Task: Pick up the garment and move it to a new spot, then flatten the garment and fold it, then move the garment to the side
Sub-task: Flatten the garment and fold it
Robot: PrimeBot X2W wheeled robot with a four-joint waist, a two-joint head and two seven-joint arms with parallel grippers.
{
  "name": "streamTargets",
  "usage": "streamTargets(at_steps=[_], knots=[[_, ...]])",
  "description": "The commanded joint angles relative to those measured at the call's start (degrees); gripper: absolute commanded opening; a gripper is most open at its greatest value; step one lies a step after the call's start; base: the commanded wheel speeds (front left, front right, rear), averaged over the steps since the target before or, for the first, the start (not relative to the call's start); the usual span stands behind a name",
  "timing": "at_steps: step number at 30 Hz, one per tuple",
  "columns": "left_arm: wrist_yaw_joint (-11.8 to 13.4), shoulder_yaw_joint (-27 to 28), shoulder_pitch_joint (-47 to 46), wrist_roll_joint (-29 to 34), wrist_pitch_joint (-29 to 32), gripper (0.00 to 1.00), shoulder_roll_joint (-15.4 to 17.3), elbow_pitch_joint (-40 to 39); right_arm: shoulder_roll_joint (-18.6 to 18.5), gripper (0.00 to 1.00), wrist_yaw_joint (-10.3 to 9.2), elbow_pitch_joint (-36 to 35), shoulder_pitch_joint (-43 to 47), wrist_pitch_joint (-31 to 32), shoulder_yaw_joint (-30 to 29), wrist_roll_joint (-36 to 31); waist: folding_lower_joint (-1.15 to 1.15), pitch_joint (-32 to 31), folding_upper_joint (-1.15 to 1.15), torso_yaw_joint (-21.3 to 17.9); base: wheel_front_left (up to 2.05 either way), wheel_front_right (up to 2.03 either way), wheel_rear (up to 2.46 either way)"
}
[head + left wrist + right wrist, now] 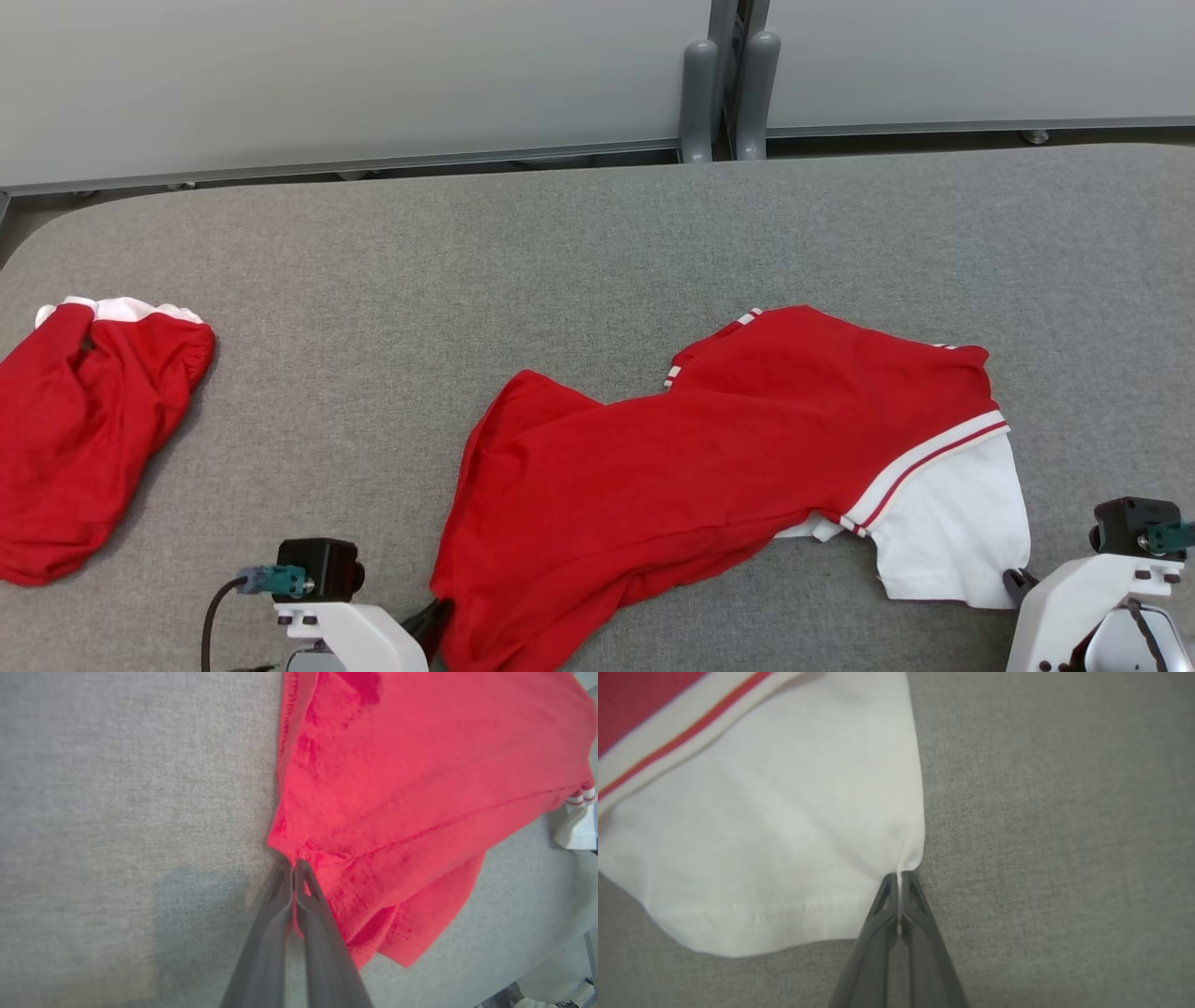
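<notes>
The garment (709, 448) lay lengthwise between both hands: the left hand (293, 864) pinched its red corner, the right hand (900, 876) pinched its white corner.

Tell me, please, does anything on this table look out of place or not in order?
Nothing is damaged. The red shirt lies twisted and wrinkled on the table, not flat. The left gripper and the right gripper each pinch one corner. A second red garment sits crumpled at the left edge.
</notes>
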Motion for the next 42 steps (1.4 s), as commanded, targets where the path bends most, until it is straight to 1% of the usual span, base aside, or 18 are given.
streamTargets(at_steps=[1,4,7,10,12,14,15,16,17,19,23,25,30,34,38,42], knots=[[-0.5,0.5,-1.3,-0.4,-1.0,0.00,0.0,-0.2,0.4,0.00,0.13,0.3,0.5,-0.4,0.4,0.5,0.00,-0.2,0.00,0.0,0.00,0.00,0.00],[-1.3,1.9,-1.8,-1.3,-4.1,0.00,-1.5,-0.9,0.2,0.00,0.13,-3.2,-1.3,-3.8,0.2,3.0,0.00,-0.6,0.00,-0.1,0.00,0.00,0.00],[-2.7,4.2,-3.1,-2.9,-8.1,0.00,-2.9,-2.1,0.1,0.00,0.13,-7.3,-3.7,-9.1,1.3,7.7,0.00,-1.2,0.00,-0.5,0.00,0.00,0.00],[-5.0,7.7,-5.0,-7.1,-13.0,0.00,-6.1,-4.1,0.0,0.00,0.09,-11.6,-6.9,-14.4,1.8,11.9,0.00,-1.7,0.00,-1.0,0.00,0.00,0.00],[-6.6,10.3,-7.0,-8.9,-15.8,0.00,-6.9,-4.8,0.0,0.00,0.12,-14.0,-9.1,-17.3,2.2,14.4,0.00,-2.1,0.00,-1.2,0.00,0.00,0.00],[-8.4,11.9,-9.5,-11.5,-16.8,0.00,-8.3,-5.5,0.1,0.00,0.12,-16.0,-11.8,-20.0,2.6,17.1,0.00,-2.6,0.00,-1.4,0.00,0.00,0.00],[-9.6,13.5,-12.8,-13.4,-16.3,0.00,-7.9,-5.7,0.0,0.00,0.12,-17.2,-14.7,-21.8,2.9,19.1,0.00,-2.9,0.00,-1.7,0.00,0.00,0.00],[-9.6,13.5,-12.8,-13.4,-16.3,0.00,-7.9,-5.7,0.0,0.00,0.12,-17.2,-14.7,-21.8,2.9,19.1,0.00,-2.9,0.00,-1.7,0.00,0.00,0.00],[-9.8,14.2,-14.5,-14.2,-15.9,0.00,-7.7,-5.7,0.1,0.00,0.12,-16.9,-16.3,-22.0,2.8,20.6,0.00,-2.9,0.00,-2.0,0.00,0.00,0.00],[-10.1,15.6,-18.4,-17.0,-14.5,0.00,-8.0,-5.6,-0.3,0.00,0.13,-16.4,-20.7,-21.0,3.6,19.5,0.00,-3.1,0.00,-2.9,0.00,0.00,0.00],[-9.2,18.3,-26.6,-20.4,-11.9,0.00,-7.0,-3.9,-1.1,0.00,0.13,-13.0,-30.0,-18.9,5.5,18.5,0.00,-3.0,0.00,-4.3,0.00,0.00,0.00],[-9.1,19.8,-30.7,-22.3,-11.0,0.00,-6.9,-2.8,-2.0,0.00,0.13,-11.5,-35.1,-19.6,6.4,18.1,0.00,-3.0,0.00,-5.0,0.00,0.00,0.00],[-9.2,22.5,-39.5,-22.6,-11.8,0.00,-5.3,-0.9,-2.7,0.00,0.13,-7.1,-44.7,-24.2,7.2,16.4,0.00,-3.3,0.00,-6.1,0.00,0.00,0.00],[-9.5,22.8,-43.9,-22.1,-12.4,0.00,-5.1,0.4,-3.1,0.00,0.13,-3.2,-49.5,-27.8,7.4,14.7,0.00,-3.5,0.00,-6.4,0.00,0.00,0.00],[-9.1,22.5,-46.3,-22.2,-12.1,0.00,-5.2,2.3,-3.5,0.00,0.13,1.2,-52.8,-26.8,9.1,14.9,0.00,-2.5,0.00,-6.5,0.00,0.00,0.00],[-8.8,21.3,-48.1,-21.3,-11.7,0.00,-5.5,5.3,-3.4,0.00,0.13,6.3,-55.8,-24.6,12.2,15.8,0.00,0.9,0.00,-6.8,0.00,0.00,0.00]])
